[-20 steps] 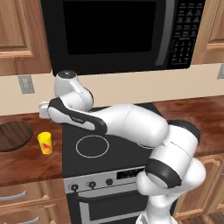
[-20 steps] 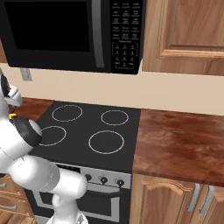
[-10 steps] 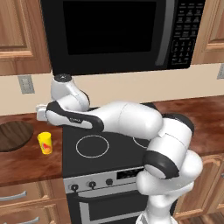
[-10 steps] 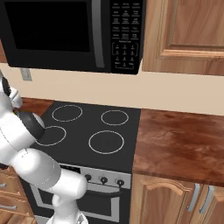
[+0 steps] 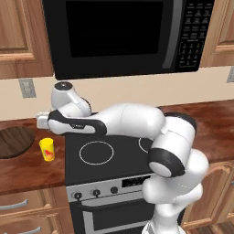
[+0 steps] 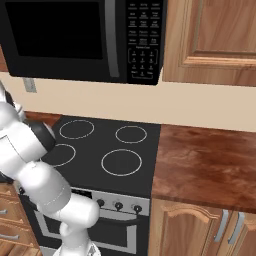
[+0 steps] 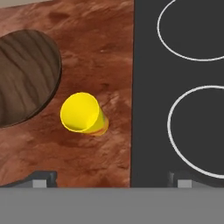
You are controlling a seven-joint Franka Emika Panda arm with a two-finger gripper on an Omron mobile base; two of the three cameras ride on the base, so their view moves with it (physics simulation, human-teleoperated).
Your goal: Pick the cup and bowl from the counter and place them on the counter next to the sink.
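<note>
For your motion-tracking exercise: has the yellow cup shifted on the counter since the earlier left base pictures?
No. The yellow cup stands on the counter between the wooden bowl and the stovetop edge, as before.

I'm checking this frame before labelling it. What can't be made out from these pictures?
- Bowl: cut by the left edge in the left base view; its far side is also cut off in the hand view.
- Cup: its inside bottom is a flat yellow in the hand view, so contents are unclear; small in the left base view.
- Counter: its right end runs off the right base view.
</note>
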